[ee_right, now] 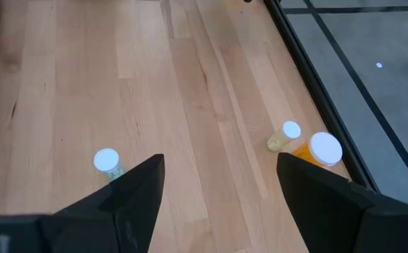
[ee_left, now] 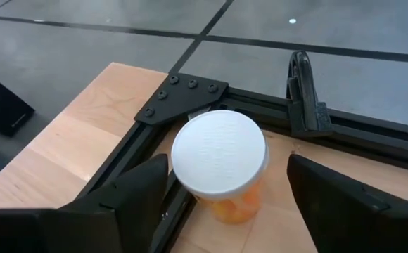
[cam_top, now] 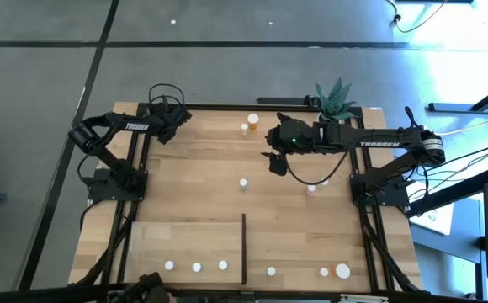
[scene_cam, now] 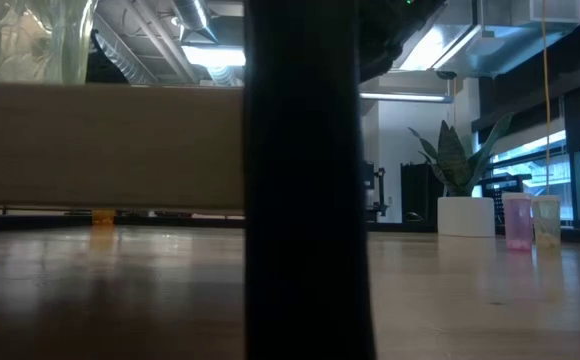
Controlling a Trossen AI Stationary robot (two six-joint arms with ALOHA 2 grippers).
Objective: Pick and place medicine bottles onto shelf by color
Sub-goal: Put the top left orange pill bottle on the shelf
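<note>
Bottles spread over the table (cam_top: 193, 181), both arms at its far edge.
Left gripper (ee_left: 221, 193), at ten o'clock, straddles an orange bottle (ee_left: 221, 165), jaws wide, not touching; right gripper (cam_top: 276, 160), near one o'clock, jaws wide, empty; shelf (cam_top: 185, 248) at seven o'clock.

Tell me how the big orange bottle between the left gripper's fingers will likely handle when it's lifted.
The orange bottle stands upright between the left gripper's open fingers, near the table's corner bracket. Its broad white cap overhangs the body, so it may be top-heavy and tip if nudged off-centre. The smooth round body could slip or twist in a loose grip. Loose contents show inside, so they will probably shift.
</note>
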